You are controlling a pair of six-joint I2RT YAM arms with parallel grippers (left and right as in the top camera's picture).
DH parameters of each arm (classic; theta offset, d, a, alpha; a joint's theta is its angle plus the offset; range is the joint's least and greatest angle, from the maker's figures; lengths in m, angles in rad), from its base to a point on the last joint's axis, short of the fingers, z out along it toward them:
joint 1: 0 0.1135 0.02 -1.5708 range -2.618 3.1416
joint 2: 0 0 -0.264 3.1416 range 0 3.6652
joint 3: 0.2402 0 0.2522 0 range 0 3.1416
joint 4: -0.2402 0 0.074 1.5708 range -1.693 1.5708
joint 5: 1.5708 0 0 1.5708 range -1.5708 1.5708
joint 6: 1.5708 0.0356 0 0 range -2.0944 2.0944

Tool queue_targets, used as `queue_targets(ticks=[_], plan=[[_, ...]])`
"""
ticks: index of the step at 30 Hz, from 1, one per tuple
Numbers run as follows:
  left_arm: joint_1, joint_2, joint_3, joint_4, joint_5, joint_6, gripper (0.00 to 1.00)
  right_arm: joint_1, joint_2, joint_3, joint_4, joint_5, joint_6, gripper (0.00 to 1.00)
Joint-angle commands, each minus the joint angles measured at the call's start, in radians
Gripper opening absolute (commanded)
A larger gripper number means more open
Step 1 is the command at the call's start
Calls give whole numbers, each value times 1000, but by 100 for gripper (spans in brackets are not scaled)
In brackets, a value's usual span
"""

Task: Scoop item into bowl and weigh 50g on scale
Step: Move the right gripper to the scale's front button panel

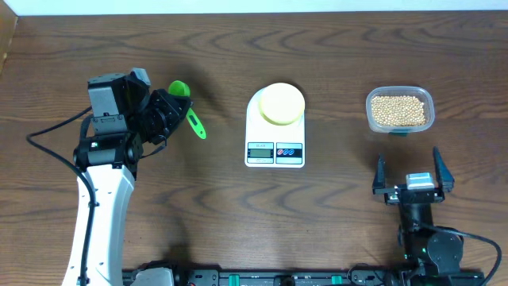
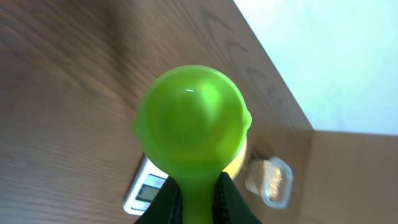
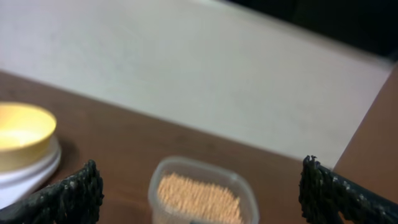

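My left gripper (image 1: 175, 110) is shut on the handle of a green scoop (image 1: 182, 90), held above the table left of the scale. In the left wrist view the empty scoop (image 2: 193, 121) fills the middle, and the fingers (image 2: 198, 200) clamp its handle. The white scale (image 1: 275, 139) carries the pale yellow bowl (image 1: 282, 104), which looks empty. The beans (image 1: 398, 110) lie in a clear container (image 1: 429, 102) at the right. My right gripper (image 1: 411, 170) is open and empty just in front of that container. The right wrist view shows the beans (image 3: 198, 198) between the fingers (image 3: 202, 194) and the bowl (image 3: 22, 132) at left.
The scale's display and buttons (image 1: 275, 151) face the front edge. In the left wrist view the scale (image 2: 144, 190) and the container (image 2: 271, 182) show behind the scoop. The table's far edge (image 1: 254, 11) meets a pale wall.
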Motion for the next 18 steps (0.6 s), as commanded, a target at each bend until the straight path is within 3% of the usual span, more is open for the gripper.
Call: queue_targets(ticks=[1, 5, 11, 18], plan=[[-5, 0, -7, -12, 94, -31, 8, -4, 0, -1, 27, -122, 10, 99], [-20, 0, -7, -35, 94, -54, 8, -4, 0, -1, 67, -294, 23, 99], [-51, 0, -7, -36, 94, -120, 7, -4, 14, 57, 98, -301, 228, 99], [-62, 0, -7, -37, 94, -298, 8, -4, 229, 373, -78, -335, 326, 99]])
